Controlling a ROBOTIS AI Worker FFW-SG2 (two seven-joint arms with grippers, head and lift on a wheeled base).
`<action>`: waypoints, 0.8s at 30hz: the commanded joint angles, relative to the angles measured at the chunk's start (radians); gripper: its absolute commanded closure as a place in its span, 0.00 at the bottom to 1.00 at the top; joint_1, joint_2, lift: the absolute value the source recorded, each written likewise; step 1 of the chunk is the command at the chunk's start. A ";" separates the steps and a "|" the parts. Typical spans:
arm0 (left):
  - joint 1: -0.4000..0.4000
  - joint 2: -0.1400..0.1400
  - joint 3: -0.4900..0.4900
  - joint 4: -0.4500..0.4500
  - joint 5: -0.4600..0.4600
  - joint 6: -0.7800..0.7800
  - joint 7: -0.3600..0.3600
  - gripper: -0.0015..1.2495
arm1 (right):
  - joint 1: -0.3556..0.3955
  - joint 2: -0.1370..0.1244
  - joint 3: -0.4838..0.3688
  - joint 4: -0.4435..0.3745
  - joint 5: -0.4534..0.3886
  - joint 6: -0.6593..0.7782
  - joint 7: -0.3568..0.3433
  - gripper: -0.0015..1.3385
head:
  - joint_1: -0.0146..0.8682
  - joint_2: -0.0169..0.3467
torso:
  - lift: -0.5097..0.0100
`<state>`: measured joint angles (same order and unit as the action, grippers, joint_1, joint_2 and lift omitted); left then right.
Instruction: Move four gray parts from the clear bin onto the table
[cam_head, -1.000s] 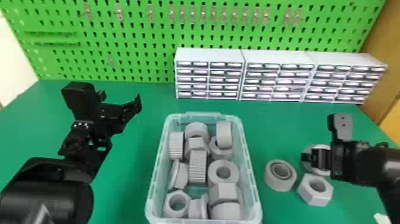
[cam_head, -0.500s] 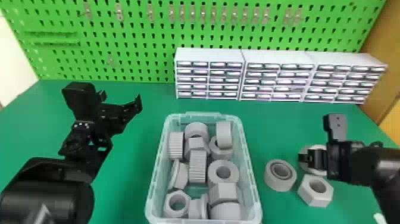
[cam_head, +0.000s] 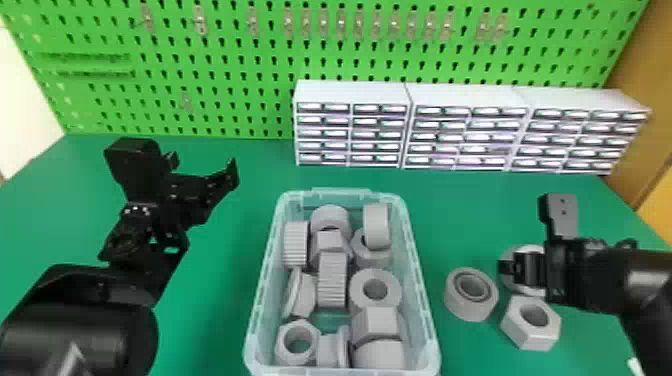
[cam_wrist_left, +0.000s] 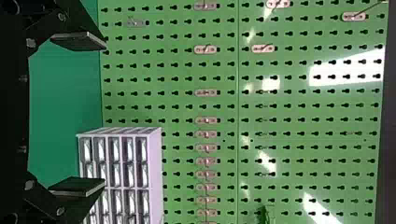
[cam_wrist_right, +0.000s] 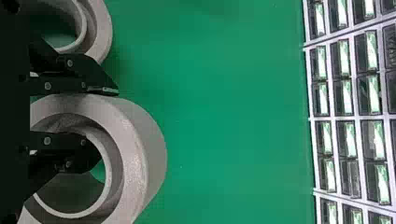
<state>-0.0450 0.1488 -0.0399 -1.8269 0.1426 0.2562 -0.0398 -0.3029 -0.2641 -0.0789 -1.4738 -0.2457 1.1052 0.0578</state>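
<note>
In the head view my right gripper (cam_head: 511, 268) is low over the table right of the clear bin (cam_head: 426, 300), on a round gray ring (cam_head: 506, 251) it partly covers. In the right wrist view my gripper (cam_wrist_right: 108, 122) pinches the wall of this ring (cam_wrist_right: 140, 158), one finger in its hole, the other against its outside. Beside it lie a second gray ring (cam_head: 452, 300) and a gray hex nut (cam_head: 530, 337). Several gray parts (cam_head: 332, 280) fill the bin. My left gripper (cam_head: 202, 167) is parked open left of the bin; the left wrist view shows the gripper (cam_wrist_left: 100, 114) apart.
White drawer cabinets (cam_head: 465, 132) line the back of the table before a green pegboard (cam_head: 200, 85). Another gray part (cam_wrist_right: 103, 28) sits close beside the held ring in the right wrist view. Green tabletop (cam_head: 215, 300) shows between my left arm and the bin.
My right gripper has shifted slightly left, and the gray ring in it has shifted the same way. The left arm and the bin have kept still.
</note>
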 joint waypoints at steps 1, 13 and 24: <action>-0.001 0.000 0.000 0.000 0.000 0.000 0.000 0.19 | 0.001 0.000 0.001 0.001 0.002 -0.001 -0.001 0.79 | 0.78 0.14 | 0.89; 0.000 0.000 0.000 0.000 0.002 0.000 0.000 0.19 | 0.027 0.037 -0.048 0.001 0.003 -0.038 0.000 0.55 | 0.78 0.14 | 0.89; 0.000 0.000 0.002 0.000 0.000 0.000 0.000 0.19 | 0.030 0.042 -0.044 0.001 0.005 -0.038 0.000 0.53 | 0.78 0.14 | 0.89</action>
<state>-0.0444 0.1488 -0.0391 -1.8269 0.1437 0.2562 -0.0398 -0.2727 -0.2238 -0.1242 -1.4726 -0.2394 1.0682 0.0582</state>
